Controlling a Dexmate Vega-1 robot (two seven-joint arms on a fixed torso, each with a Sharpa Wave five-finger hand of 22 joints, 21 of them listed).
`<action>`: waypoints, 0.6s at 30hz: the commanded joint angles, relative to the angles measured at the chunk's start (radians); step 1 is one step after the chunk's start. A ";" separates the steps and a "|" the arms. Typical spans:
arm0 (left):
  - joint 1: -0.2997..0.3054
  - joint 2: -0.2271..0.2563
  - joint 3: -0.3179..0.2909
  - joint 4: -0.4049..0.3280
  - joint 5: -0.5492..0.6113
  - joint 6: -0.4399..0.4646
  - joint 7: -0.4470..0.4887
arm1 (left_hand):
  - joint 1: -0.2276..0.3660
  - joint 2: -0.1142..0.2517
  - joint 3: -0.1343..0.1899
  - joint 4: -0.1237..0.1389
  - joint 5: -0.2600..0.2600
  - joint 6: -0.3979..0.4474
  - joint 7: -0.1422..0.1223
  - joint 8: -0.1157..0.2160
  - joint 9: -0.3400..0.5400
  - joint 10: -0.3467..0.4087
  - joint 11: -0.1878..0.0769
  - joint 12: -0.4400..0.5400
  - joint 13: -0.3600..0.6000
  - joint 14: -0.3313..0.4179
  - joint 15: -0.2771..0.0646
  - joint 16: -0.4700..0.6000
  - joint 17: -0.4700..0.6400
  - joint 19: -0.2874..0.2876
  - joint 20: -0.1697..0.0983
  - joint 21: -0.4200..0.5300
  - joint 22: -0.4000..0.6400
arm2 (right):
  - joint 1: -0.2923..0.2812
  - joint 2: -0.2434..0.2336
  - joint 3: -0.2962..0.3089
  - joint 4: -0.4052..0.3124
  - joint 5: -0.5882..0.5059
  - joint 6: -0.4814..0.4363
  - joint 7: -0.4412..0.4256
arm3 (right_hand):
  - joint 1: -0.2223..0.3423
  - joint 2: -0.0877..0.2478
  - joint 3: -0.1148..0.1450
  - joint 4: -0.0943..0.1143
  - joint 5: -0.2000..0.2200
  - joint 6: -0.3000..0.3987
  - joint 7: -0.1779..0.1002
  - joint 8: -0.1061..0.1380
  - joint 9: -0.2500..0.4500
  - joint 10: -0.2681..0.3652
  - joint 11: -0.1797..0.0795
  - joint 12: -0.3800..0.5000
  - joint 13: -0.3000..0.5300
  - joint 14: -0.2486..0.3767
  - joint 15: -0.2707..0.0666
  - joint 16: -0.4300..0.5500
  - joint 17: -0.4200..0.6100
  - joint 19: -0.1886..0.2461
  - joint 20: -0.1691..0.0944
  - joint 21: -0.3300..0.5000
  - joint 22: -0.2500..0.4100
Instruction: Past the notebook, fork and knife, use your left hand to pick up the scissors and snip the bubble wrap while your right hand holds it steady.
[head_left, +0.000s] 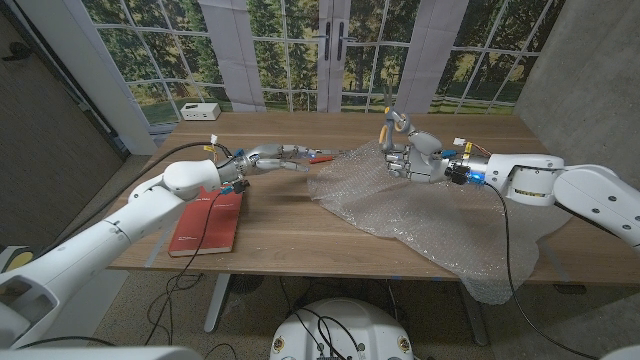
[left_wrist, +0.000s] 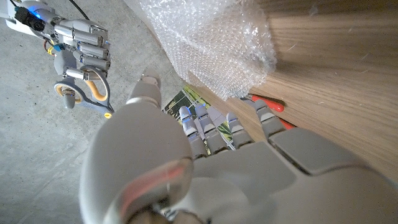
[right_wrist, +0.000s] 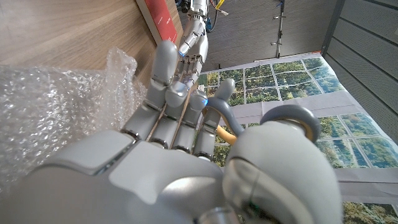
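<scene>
A red rectangular notebook (head_left: 210, 222) lies near-left on the wooden bench (head_left: 290, 235). Crumpled clear bubble wrap (head_left: 420, 215) spreads right. The right hand (head_left: 413, 155) grips grey-and-orange scissors (head_left: 389, 125) above it; the left hand (head_left: 285, 156) reaches in, fingers (left_wrist: 208, 124) apart.

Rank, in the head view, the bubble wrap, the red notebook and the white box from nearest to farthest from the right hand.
1. Bubble wrap: right under and around the right hand.
2. Red notebook: across the table on the robot's left, near the front edge.
3. White box: far-left corner of the table.
</scene>
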 joint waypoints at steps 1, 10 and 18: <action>-0.004 0.012 0.002 0.018 0.032 -0.024 0.010 | 0.002 -0.024 -0.018 0.001 0.023 0.019 0.000 -0.003 0.000 0.002 -0.001 -0.003 -0.004 -0.017 -0.085 -0.002 0.003 0.002 -0.011 -0.003 0.003 | 0.033 0.008 -0.026 0.013 -0.009 -0.015 0.001 | 0.012 -0.001 -0.002 0.001 -0.002 0.011 0.007 0.004 0.002 0.006 -0.003 -0.005 0.002 0.003 -0.142 -0.002 0.003 -0.005 -0.018 0.007 -0.003; -0.023 0.034 0.015 0.031 0.011 -0.009 -0.072 | 0.068 0.018 -0.017 -0.004 0.097 0.139 0.000 0.016 -0.002 0.003 -0.003 -0.014 -0.032 -0.057 -0.079 -0.003 -0.002 -0.011 -0.032 -0.006 0.002 | 0.055 0.015 -0.045 0.019 -0.014 -0.022 0.001 | 0.014 -0.001 -0.002 0.001 -0.004 0.012 0.008 0.005 0.002 0.010 0.000 -0.011 -0.006 0.005 -0.142 -0.002 0.003 -0.010 -0.016 0.016 -0.005; -0.076 0.008 0.043 0.106 -0.044 0.001 -0.202 | 0.143 0.098 -0.001 -0.010 0.099 0.220 -0.003 0.014 -0.001 0.006 -0.002 -0.021 -0.059 -0.087 -0.060 -0.005 -0.006 -0.026 -0.042 -0.009 0.000 | 0.058 0.020 -0.053 0.017 -0.017 -0.016 0.007 | 0.017 0.000 -0.002 0.001 -0.004 0.006 0.009 0.009 0.009 0.009 0.003 -0.009 0.000 0.000 -0.142 -0.003 0.003 -0.015 -0.014 0.023 -0.009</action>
